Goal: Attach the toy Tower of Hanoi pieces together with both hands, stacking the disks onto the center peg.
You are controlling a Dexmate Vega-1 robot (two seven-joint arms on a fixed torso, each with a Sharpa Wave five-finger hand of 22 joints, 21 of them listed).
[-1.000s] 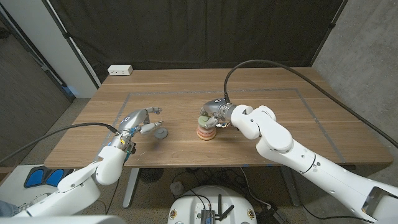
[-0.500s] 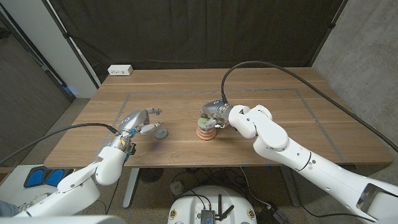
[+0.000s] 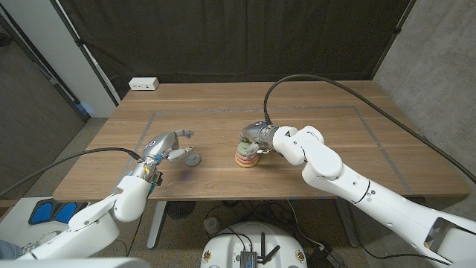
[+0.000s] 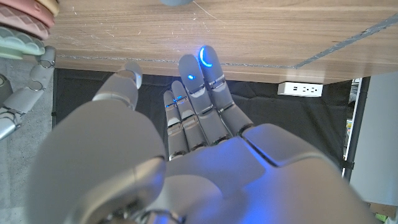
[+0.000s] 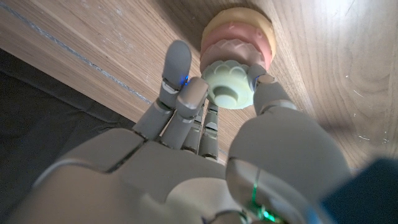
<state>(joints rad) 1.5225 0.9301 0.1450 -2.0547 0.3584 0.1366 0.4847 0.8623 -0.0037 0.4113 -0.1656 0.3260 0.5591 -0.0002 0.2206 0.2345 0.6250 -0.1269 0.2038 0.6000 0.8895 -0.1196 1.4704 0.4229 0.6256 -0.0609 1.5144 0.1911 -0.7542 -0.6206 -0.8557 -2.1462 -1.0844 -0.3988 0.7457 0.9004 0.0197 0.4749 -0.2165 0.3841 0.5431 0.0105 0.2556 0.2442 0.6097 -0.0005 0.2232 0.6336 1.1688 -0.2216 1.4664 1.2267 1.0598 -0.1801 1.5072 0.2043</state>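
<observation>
Right hand (image 3: 256,137) poised over the stack of toy disks (image 3: 246,154) near the table's (image 3: 312,179) middle, thumb and fingers closed on the pale green scalloped disk (image 5: 231,86) at the stack's top. Seen from the right wrist, thumb against one side of that green disk, fingers against the other, with a round raised knob at the disk's centre. Directly beneath the green disk, on the side away from the palm, two pink disks (image 5: 226,47) and then a wider peach-coloured disk (image 5: 239,25) resting on the wood. Center peg hidden by hand and disks, so seating of the green disk impossible to judge. Left hand (image 3: 167,144) well apart from the stack, toward the robot's left, holding nothing, fingers extended and parted, thumb spread aside. Just beyond that hand's fingertips, a small grey-blue disk (image 3: 193,158) lying on the table, close to the thumb but not visibly touched. In the left wrist view, a blurred edge of that grey-blue disk (image 4: 179,2) ahead of the fingers (image 4: 205,74), and the stack's rims at the far side. White power strip (image 3: 144,84) at the table's far edge, well beyond the left hand.
</observation>
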